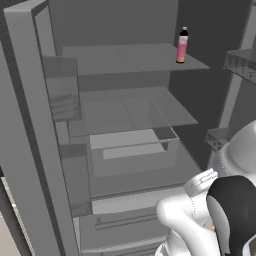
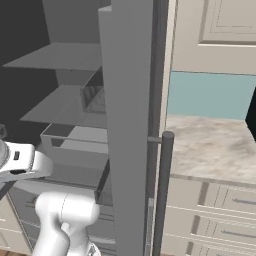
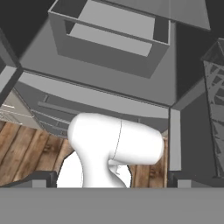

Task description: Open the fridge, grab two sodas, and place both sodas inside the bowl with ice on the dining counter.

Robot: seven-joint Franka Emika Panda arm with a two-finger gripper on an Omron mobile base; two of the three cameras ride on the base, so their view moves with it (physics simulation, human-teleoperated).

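The fridge [image 1: 125,115] stands open, its grey shelves and a clear drawer [image 1: 132,150] in front of me. One pink soda [image 1: 182,46] with a light cap stands upright at the right end of the top shelf. In the hand view my gripper [image 3: 113,178] is open, its two dark fingertips [image 3: 40,178] far apart with nothing held, pointing down at the fridge's lower drawers [image 3: 87,103] and the floor. The soda is well above and beyond the hand. The fridge's right door [image 2: 127,125] shows edge-on with its bar handle [image 2: 162,190]. The bowl and the dining counter are out of view.
The left door [image 1: 25,125] with its bins [image 1: 60,90] stands swung out at the left. Door bins [image 1: 242,62] hang at the right. Cream cabinets [image 2: 220,25] and a marble wall counter [image 2: 215,145] lie right of the fridge. Wooden floor [image 3: 22,148] shows below.
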